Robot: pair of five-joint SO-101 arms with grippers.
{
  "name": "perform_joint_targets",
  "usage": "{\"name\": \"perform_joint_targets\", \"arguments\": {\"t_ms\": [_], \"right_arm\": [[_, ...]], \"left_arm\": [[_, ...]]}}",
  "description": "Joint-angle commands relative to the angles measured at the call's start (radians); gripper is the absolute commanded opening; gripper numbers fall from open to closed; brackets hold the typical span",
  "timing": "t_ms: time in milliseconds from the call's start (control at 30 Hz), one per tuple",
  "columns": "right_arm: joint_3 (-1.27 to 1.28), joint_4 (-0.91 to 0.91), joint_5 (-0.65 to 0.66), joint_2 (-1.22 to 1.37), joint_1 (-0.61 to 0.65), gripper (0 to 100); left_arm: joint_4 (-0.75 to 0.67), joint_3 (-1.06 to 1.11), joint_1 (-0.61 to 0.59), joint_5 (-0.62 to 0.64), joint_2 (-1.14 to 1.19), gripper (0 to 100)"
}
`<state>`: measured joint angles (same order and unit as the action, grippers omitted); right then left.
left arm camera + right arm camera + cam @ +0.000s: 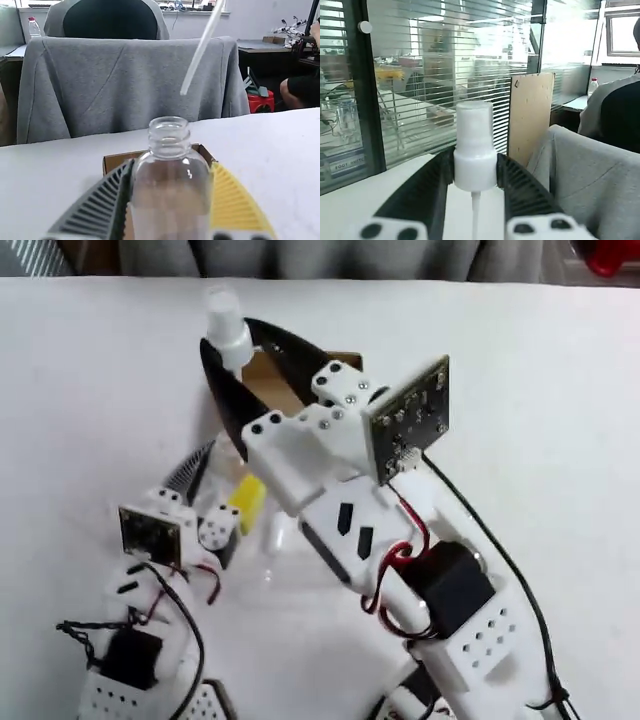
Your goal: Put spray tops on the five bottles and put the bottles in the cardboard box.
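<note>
Got right hand (475, 160) clamped on spray top (226, 320) up over box (275, 380), left hand (171, 170) gripping open bottle (170, 135) just beside box.

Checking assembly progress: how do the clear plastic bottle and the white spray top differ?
The clear plastic bottle is see-through with an open neck; the white spray top is opaque with a thin tube. The left gripper holds the bottle; the right gripper holds the spray top, higher up. Both are gripped, not yet joined.
</note>
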<state>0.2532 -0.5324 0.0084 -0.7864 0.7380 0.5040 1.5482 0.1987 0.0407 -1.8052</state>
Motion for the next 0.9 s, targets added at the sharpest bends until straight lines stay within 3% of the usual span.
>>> {"name": "perform_joint_targets", "arguments": {"t_ms": [0,233,867], "right_arm": [[-0.049,-0.001,-0.009,0.005,0.005,1.5],[-0.048,-0.005,-0.008,0.007,0.068,1.5],[0.087,0.065,-0.003,0.007,0.047,1.5]], "left_arm": [[0.003,-0.009,0.021,-0.008,-0.016,2],[0.005,-0.009,0.021,-0.008,-0.016,2],[0.005,-0.008,0.019,-0.008,-0.016,2]]}}
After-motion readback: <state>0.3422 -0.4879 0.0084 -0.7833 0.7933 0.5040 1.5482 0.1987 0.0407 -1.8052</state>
